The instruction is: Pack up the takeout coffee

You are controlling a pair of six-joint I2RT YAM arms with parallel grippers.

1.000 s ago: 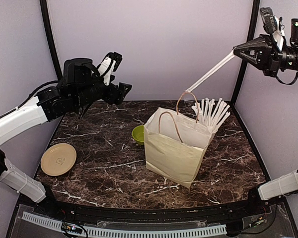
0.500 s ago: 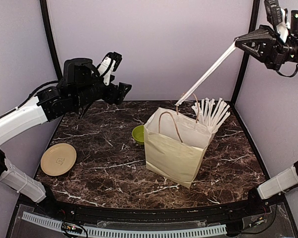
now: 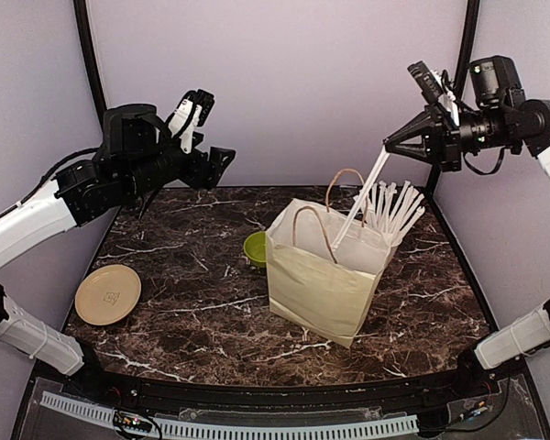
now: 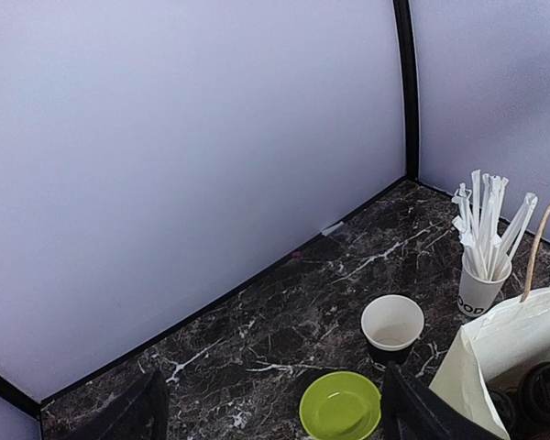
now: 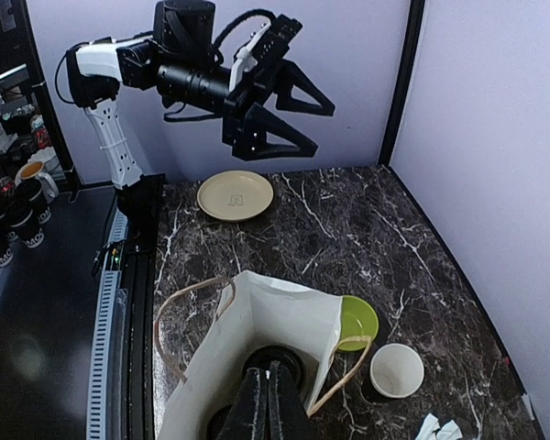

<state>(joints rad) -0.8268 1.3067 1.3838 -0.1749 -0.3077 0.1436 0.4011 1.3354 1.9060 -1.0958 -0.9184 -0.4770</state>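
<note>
- we count three coffee cups: one open cup (image 4: pixel 391 326) on the tabletop (image 3: pixel 192 275) and two lidded cups (image 4: pixel 545 391) down inside the paper bag (image 3: pixel 316 284).
- the open cup stands upright, with a black body, a white rim and a white inside; we see nothing in it. of the other two, only the round black lids show.
- the open cup sits just behind the lime-green bowl (image 4: pixel 340 406), near the bag's far side. from above, the bag hides it.
- around them we count one bag, one bowl and one tan plate (image 3: pixel 107 293), which lies well apart at the left. one white cup (image 4: pixel 479 291) stands just behind the bag, holding a bunch of white straws we cannot count surely.
- the right fingers (image 5: pixel 255 408) are pressed together on two white straws (image 3: pixel 361 200). they slant down to the bag's open mouth, beside the looped handles.
- the left fingers (image 4: pixel 412 417) are spread wide with nothing between them, raised high over the left rear of the tabletop.
</note>
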